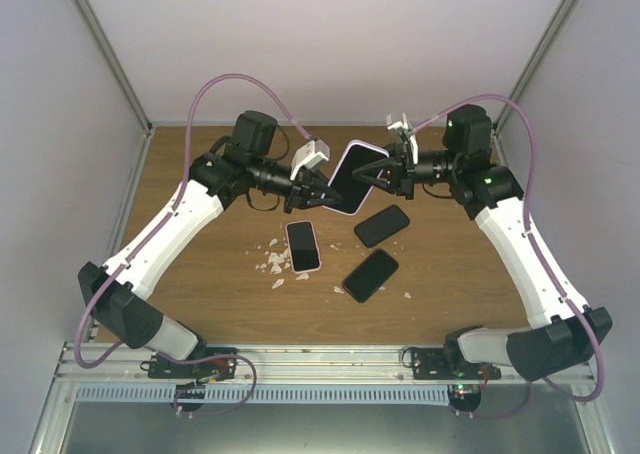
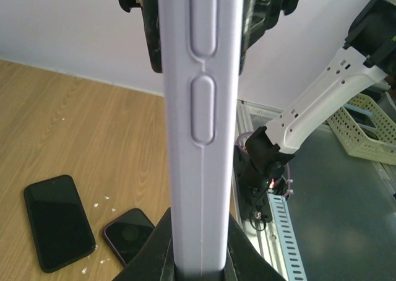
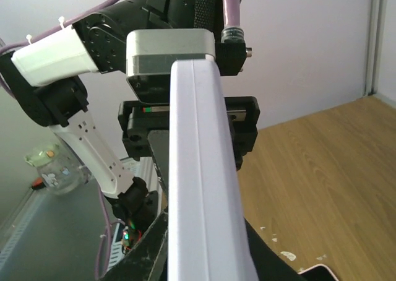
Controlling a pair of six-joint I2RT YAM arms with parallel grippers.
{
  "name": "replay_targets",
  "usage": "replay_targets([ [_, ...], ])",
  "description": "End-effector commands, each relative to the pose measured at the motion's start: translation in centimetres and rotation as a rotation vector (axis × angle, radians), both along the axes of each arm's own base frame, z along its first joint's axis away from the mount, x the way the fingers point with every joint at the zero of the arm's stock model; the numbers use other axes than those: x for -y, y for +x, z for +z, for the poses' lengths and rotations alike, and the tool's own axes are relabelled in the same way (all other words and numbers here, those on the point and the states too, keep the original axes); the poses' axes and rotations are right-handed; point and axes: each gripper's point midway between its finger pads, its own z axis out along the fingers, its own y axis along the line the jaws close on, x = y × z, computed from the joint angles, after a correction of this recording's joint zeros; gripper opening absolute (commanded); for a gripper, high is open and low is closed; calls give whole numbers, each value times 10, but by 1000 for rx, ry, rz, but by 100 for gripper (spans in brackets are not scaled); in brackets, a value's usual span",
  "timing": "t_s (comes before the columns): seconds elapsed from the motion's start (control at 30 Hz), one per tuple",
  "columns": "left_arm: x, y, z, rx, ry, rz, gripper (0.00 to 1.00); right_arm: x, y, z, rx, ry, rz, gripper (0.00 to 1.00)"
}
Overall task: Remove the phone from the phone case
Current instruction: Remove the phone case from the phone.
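Tabletop (image 1: 200, 299): left end effector (image 1: 323, 192), right end effector (image 1: 379, 172) clamp phone case (image 1: 352, 182).

The phone case (image 1: 352, 177) hangs over the tabletop (image 1: 220, 294) near its far edge, the left gripper (image 1: 322, 192) on its left and the right gripper (image 1: 380, 172) on its right; toward mid-tabletop lie the left phone (image 1: 303, 245), the right phone (image 1: 381, 225) and, before it, the near phone (image 1: 370, 275); crumbs (image 1: 272, 262) lie just left of the left phone.
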Motion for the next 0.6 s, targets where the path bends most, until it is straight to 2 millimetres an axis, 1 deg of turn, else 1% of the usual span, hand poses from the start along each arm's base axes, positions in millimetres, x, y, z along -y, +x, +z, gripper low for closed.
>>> replay_targets([
  [0.0, -6, -3, 35, 94, -79, 2, 0, -2, -7, 6, 3, 15, 30, 16],
  [0.07, -5, -2, 36, 89, -81, 0, 0, -2, -6, 7, 2, 17, 30, 15],
  [0.17, -4, -1, 39, 89, -84, -2, 1, -2, -5, 7, -3, 19, 28, 4],
  [0.2, -3, -1, 38, 86, -83, -4, 8, -2, -5, 9, -11, 22, 29, 1],
  [0.3, -6, -3, 36, 82, -83, -16, 40, -1, -8, 13, -25, 33, 40, 0],
  [0.37, -8, -3, 34, 73, -85, -15, 53, 2, -10, 18, -30, 48, 47, 1],
  [0.43, -12, -3, 34, 66, -91, -13, 59, 6, -11, 26, -36, 66, 55, 0],
  [0.57, -20, -4, 38, 75, -114, -7, 60, 13, -15, 40, -31, 98, 80, 0],
])
